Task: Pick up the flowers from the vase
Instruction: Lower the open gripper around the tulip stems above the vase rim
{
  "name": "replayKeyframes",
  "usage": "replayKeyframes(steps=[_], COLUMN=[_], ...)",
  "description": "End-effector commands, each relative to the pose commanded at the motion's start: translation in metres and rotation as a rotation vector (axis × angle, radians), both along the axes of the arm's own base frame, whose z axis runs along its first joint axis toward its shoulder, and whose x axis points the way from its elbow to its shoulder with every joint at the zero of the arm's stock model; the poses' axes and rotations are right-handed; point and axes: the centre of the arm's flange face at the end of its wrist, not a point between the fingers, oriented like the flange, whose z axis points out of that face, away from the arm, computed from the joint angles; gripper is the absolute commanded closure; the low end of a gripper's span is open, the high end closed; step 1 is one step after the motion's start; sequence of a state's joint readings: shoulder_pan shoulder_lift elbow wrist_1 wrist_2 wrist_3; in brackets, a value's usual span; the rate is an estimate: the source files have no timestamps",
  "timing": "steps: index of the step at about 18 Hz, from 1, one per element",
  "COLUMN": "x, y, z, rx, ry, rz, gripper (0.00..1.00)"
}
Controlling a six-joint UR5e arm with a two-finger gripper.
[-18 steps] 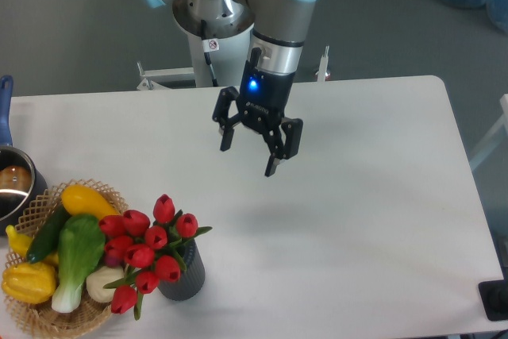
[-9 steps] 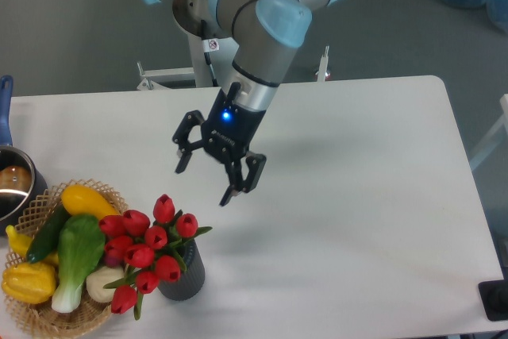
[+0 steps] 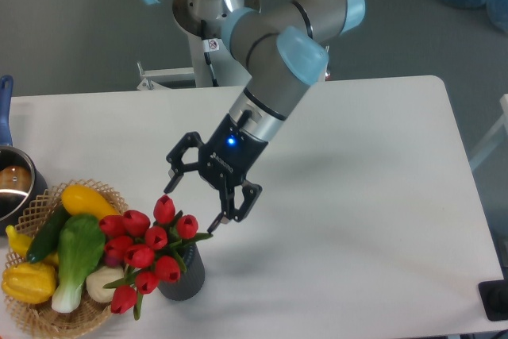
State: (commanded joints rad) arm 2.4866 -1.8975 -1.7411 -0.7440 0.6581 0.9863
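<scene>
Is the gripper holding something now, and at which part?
Nothing is held. The gripper is open, just above the flowers in the vase.

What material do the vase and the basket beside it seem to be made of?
The vase looks like matte dark grey plastic or ceramic: fine horizontal ribs and no shine, so which one stays open. The basket looks like woven wicker: tan interlaced strands show along its rim.
</scene>
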Motion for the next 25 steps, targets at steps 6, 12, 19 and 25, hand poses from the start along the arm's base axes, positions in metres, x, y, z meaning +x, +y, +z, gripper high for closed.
replayKeyframes(steps=[6,12,19,25], x=[-0.013,-0.019,-0.008,0.006], y=[-0.002,-0.007,0.006,0.016], z=[0.004,0.006,-0.008,-0.010], rx=[0.039,0.060,0.046,0.064], ry=[-0.023,-0.039,-0.057,-0.073], rz=[0.006,0.011,-0.018,-0.053], gripper=[0.00,0.00,0.00,0.00])
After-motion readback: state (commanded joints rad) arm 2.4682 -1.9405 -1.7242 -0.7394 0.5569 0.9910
